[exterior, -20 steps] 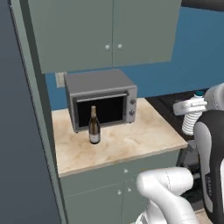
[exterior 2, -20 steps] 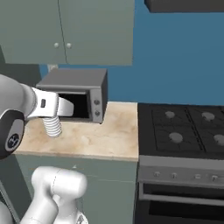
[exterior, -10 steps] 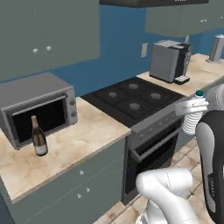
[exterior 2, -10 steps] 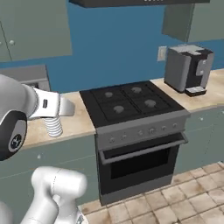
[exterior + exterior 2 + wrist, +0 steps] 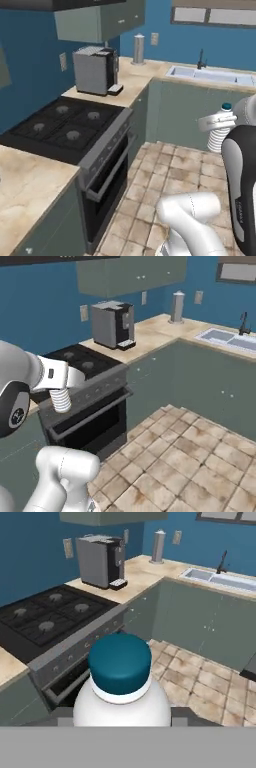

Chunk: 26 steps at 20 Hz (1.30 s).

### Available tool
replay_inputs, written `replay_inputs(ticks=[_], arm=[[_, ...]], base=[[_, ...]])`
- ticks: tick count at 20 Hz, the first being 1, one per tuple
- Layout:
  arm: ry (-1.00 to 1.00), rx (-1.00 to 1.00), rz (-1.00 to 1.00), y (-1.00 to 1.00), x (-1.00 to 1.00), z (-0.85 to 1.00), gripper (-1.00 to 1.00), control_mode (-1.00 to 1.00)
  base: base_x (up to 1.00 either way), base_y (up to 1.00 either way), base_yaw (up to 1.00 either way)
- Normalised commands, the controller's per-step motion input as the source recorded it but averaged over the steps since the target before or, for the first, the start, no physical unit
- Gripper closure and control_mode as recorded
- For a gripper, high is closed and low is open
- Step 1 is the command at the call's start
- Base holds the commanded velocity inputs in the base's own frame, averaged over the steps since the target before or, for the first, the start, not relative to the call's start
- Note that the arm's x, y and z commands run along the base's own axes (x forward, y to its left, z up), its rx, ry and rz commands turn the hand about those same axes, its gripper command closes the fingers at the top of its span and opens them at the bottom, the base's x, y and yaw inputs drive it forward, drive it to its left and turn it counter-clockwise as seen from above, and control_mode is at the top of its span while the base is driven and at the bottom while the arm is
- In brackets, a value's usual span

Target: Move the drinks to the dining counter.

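The water bottle (image 5: 121,684) sits between the gripper (image 5: 120,718) fingers, above the tiled floor (image 5: 200,466). The stove (image 5: 65,125) lies left of it; the coffee machine (image 5: 95,70) stands on the counter (image 5: 135,82) behind the stove, the sink (image 5: 210,76) further right

Home kitchen, black stove (image 5: 67,127), coffee machine (image 5: 95,70), sink (image 5: 210,75), wall cabinets (image 5: 130,273), tiled floor (image 5: 200,456)
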Motion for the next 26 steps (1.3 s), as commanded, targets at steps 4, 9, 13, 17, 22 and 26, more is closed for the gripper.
replay_inputs(ticks=[4, 9, 13, 17, 22, 26], arm=[[0.00, 0.00, 0.00, 0.00, 0.00, 0.00, 1.00, 1.00], [0.00, 0.00, 0.00, 0.00, 0.00, 0.00, 1.00, 1.00], [0.00, 0.00, 0.00, 0.00, 0.00, 0.00, 1.00, 1.00], [0.00, 0.00, 0.00, 0.00, 0.00, 0.00, 1.00, 1.00], [0.00, 0.00, 0.00, 0.00, 0.00, 0.00, 1.00, 1.00], [0.00, 0.00, 0.00, 0.00, 0.00, 0.00, 1.00, 1.00]], base=[[0.00, -0.71, -0.76], [0.00, -0.79, -0.72], [0.02, -0.74, -0.67], [0.06, -0.66, -0.63], [0.09, -0.58, -0.61], [0.32, -0.21, -0.46]])
